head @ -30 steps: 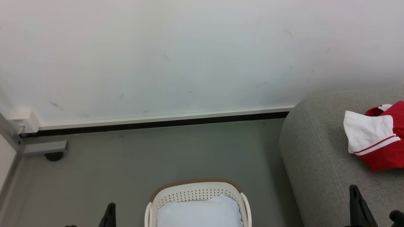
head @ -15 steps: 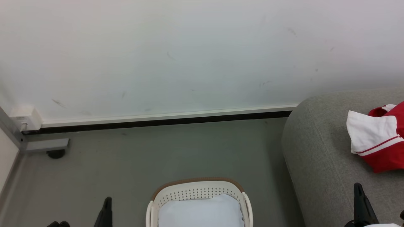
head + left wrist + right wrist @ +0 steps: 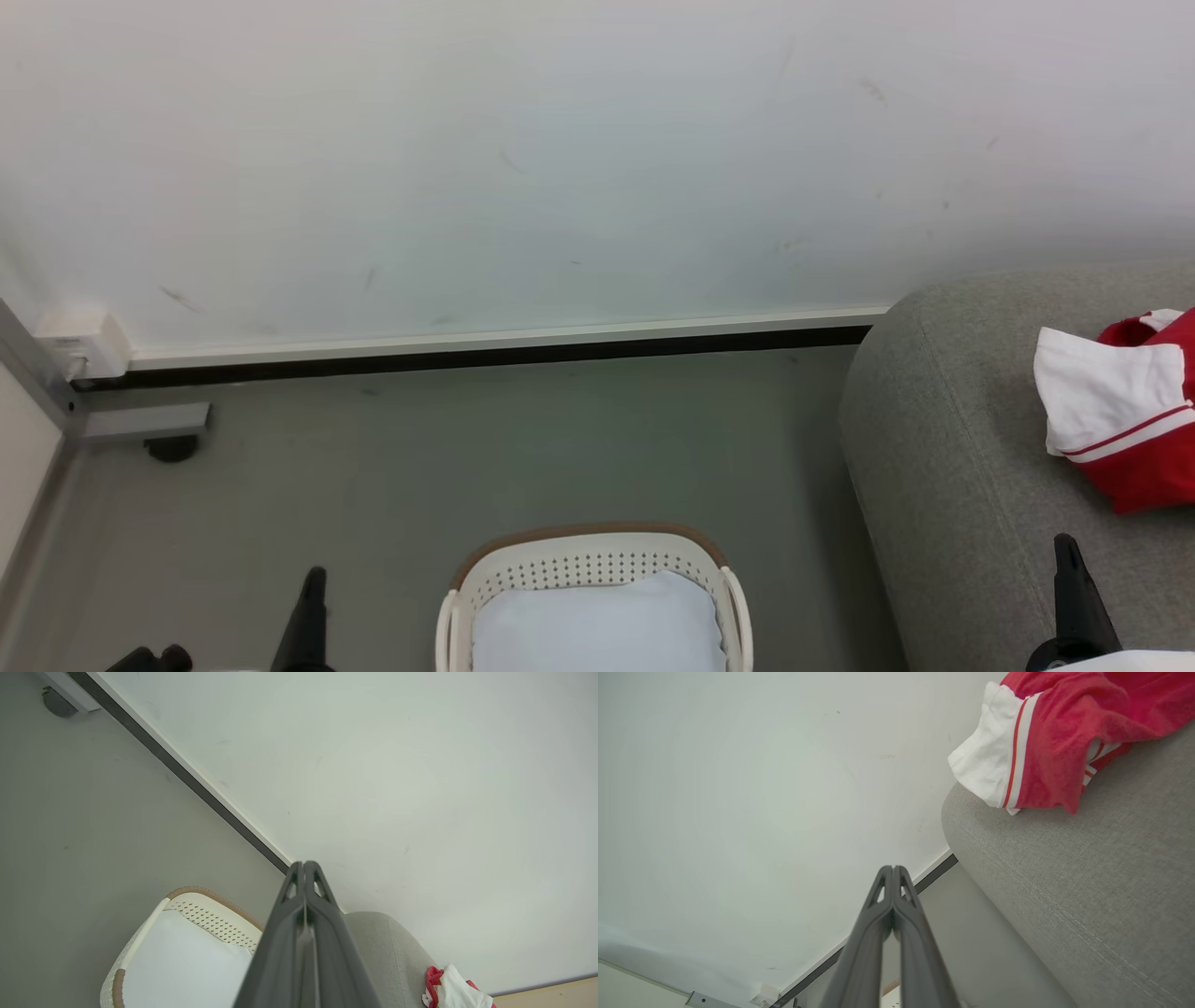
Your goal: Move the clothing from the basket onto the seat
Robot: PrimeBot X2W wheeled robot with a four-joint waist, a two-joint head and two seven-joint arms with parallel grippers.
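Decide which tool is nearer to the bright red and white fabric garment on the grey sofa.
Right. The right tool is over the grey upholstered sofa, just short of the bright red and white fabric garment; the left tool is to the left of the cream perforated plastic basket.

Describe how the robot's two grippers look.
The left gripper and the right gripper look alike. Each has two long, slim fingers of matte dark grey that are broad at the base and taper to a narrow tip. Each finger has a small triangular cut-out just below the tip.
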